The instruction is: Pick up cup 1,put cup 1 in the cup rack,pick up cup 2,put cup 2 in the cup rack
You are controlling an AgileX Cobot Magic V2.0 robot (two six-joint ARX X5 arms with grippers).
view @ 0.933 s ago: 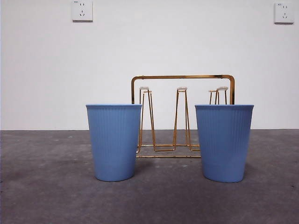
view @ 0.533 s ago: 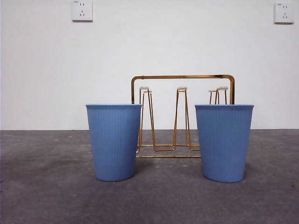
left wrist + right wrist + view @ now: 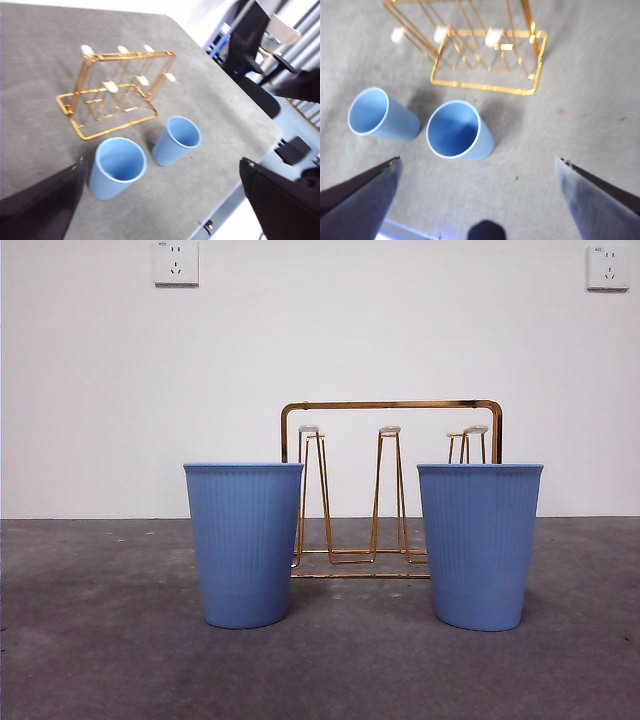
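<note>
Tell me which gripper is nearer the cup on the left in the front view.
Left, likely. The left gripper hangs open with the left-hand cup just past one jaw; the right gripper hangs open nearer the other cup.

Only the claws are showing. The left claw [image 3: 160, 200] is presenting two broad, matte black jaws, wedge-shaped with pale highlights along their upper edges. The right claw [image 3: 480, 195] is showing similar tapering jaws, looking greyish-blue under glare, with a dark rounded part between them.
</note>
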